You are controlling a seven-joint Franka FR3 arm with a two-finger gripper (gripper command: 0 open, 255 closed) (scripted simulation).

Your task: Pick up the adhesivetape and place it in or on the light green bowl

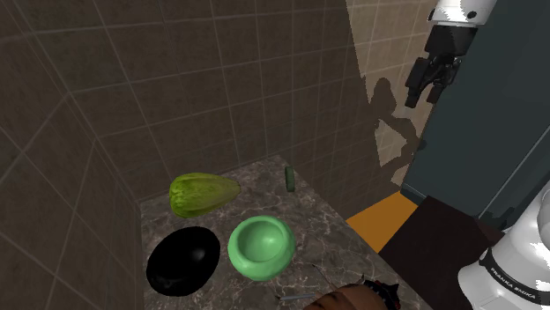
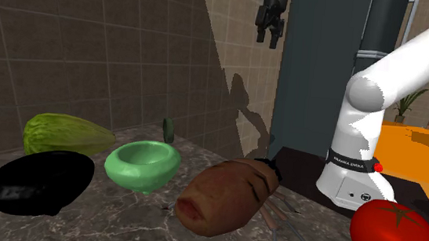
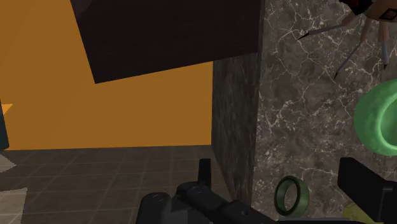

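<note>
Tape (image 1: 289, 179), a green ring, stands upright on its edge on the marble desk (image 1: 322, 225) beyond the green bowl (image 1: 261, 247), near the tiled wall (image 1: 176, 88). The claw (image 1: 425, 90) hangs high, fingers wide apart.

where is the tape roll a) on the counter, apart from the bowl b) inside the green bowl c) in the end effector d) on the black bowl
a: the tape roll sits on the counter clear of the green bowl, with the open end effector high above.
</note>
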